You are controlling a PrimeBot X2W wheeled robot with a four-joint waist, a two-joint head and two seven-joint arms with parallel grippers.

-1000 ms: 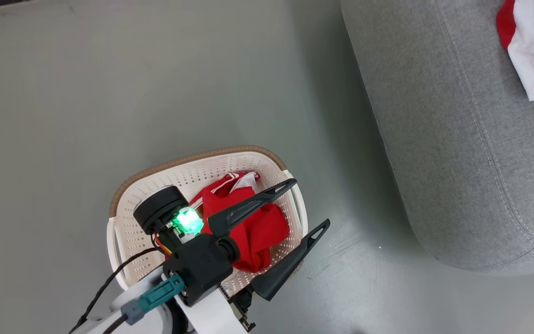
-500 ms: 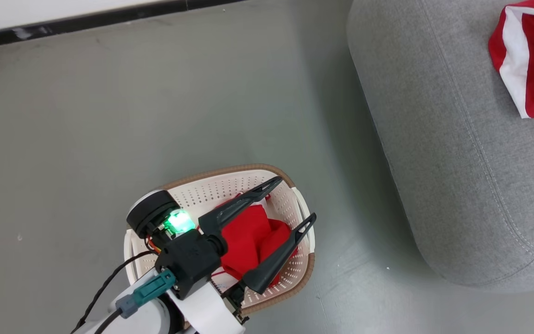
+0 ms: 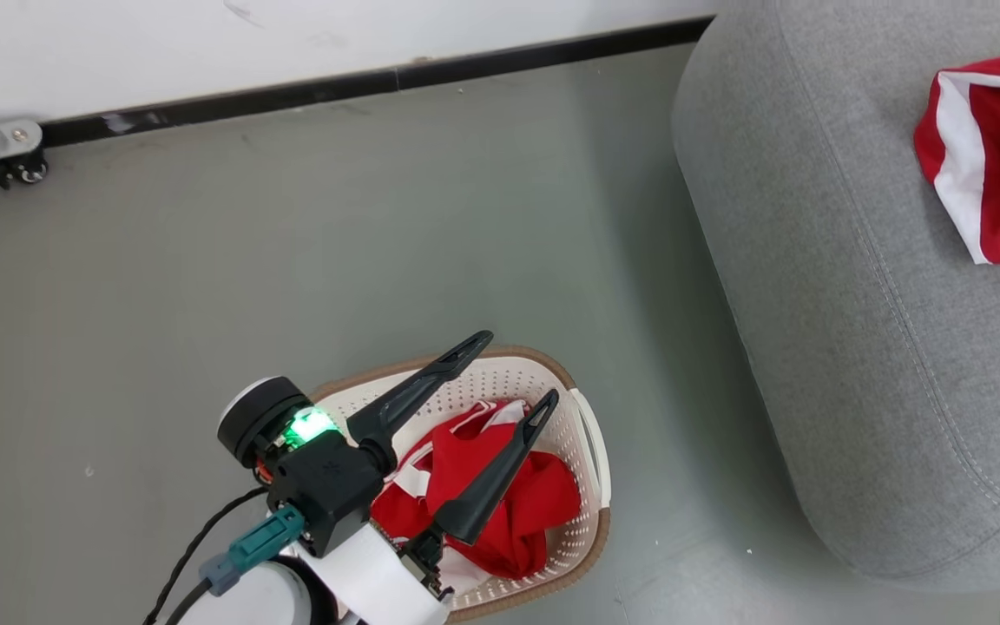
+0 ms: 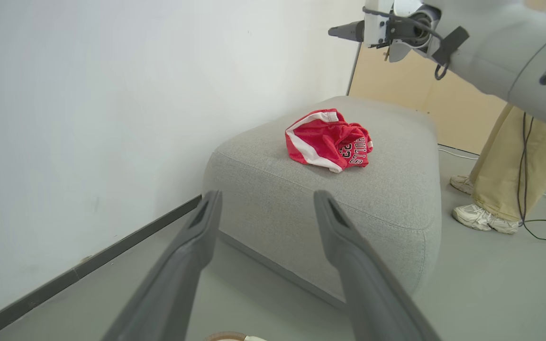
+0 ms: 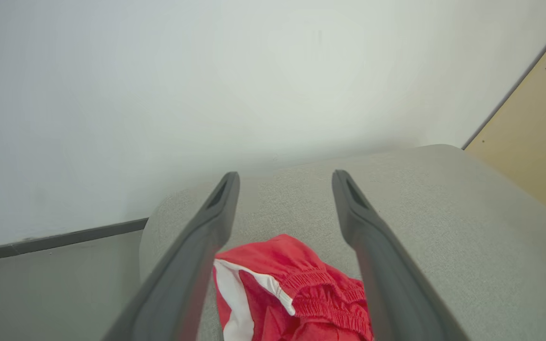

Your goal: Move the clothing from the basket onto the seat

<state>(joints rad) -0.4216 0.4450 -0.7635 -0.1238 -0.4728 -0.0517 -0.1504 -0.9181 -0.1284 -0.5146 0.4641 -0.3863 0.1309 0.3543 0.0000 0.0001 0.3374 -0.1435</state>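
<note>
- The clothing in the basket is a crumpled heap of red cloth with white trim. I judge it light and limp, so it will sag and trail from whatever point I lift it by.
- It looks like smooth sports fabric and is probably slippery. A pinch on one thin layer could slide out, so I would take a bunched fold near the top of the heap, or a thicker trimmed hem, gathering several layers at once.
- Nothing here is fragile. The risks I see are a dangling end catching on the basket's rim, or only part of the heap coming up.
- One lettered garment lies on the seat. The basket stands on the floor near the seat, with a strip of floor between them.
- My left pincer hovers over the basket, fingers spread wide and holding nothing. One finger crosses above the red heap and the other reaches over the far rim.
- In the left wrist view those fingers point toward the seat rather than down, so I judge the wrist must tip downward before I reach in.
- My right pincer is also spread and empty. It hangs above the seat with the lettered garment beneath it.
</note>
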